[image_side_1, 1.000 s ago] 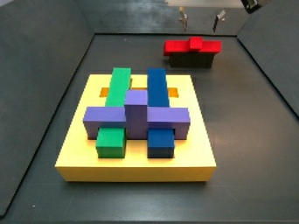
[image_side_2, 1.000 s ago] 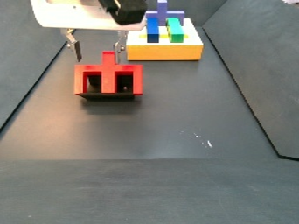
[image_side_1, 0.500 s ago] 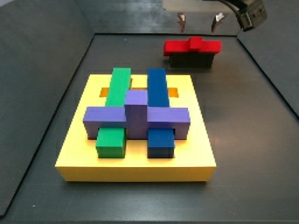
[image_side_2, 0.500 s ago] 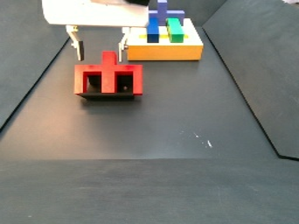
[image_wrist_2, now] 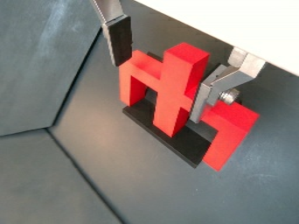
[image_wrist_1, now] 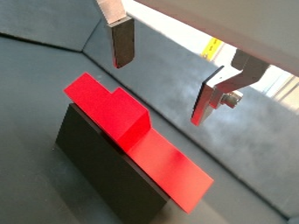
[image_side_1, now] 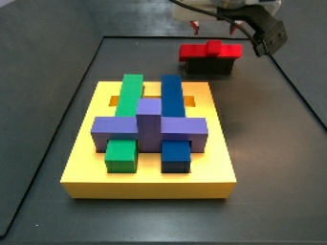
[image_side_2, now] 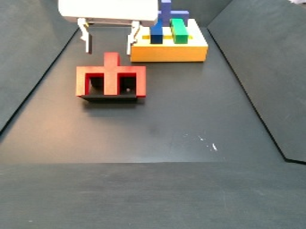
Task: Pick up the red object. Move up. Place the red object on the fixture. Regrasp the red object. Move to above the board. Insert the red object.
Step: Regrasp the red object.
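One red block (image_side_2: 113, 79) sits on the single black fixture (image_side_2: 111, 95) on the dark counter (image_side_2: 156, 152), nearest to me, its long side running across the fixture and one prong standing up in the middle. Just above and slightly behind it hangs the hand (image_side_2: 106, 38), fingers (image_wrist_2: 118, 39) spread apart and empty, straddling that middle prong. I'd say it must come straight down to regrasp. Farther back lies one yellow board (image_side_2: 167, 52), carrying a green, a blue and a purple block.
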You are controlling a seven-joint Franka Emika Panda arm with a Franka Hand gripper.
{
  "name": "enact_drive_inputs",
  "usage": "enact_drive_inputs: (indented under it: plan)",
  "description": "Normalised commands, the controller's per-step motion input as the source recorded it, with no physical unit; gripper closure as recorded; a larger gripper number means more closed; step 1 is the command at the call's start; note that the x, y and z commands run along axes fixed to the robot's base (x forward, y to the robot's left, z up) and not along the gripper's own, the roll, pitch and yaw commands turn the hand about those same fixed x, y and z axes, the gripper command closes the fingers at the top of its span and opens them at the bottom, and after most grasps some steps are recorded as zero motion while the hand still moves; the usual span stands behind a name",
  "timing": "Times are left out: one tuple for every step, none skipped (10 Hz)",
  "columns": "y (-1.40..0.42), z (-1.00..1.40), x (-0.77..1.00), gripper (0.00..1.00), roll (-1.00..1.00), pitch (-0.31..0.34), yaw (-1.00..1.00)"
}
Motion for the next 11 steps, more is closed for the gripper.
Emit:
enact_drive_inputs:
  plan:
    - [-0.31,0.0,-0.01,0.0,1.0,0.0,0.12]
    - [-0.3,0.0,0.0,0.0,1.0,0.0,0.17]
    - [-0.26,-0.2,0.0,0.0,1.0,0.0,0.15]
    - [-0.08,-0.11,0.0,0.0,0.65,0.0,0.11]
    - [0.0,0.0,0.06,0.0,0.01,0.04,0.0]
    - [0.0,-0.29,0.23,0.0,-0.07,0.034,0.0]
    - [0.07,-0.38,0.26,0.0,-0.58,0.0,0.0]
    - [0.21,-0.26,0.29,0.0,-0.88,0.0,0.05]
    - [0.26,-0.26,0.26,0.0,-0.89,0.0,0.07]
    - [0.25,-0.18,0.08,0.0,-0.7,0.0,0.04]
    - [0.11,-0.01,-0.02,0.0,-0.39,-0.023,0.0]
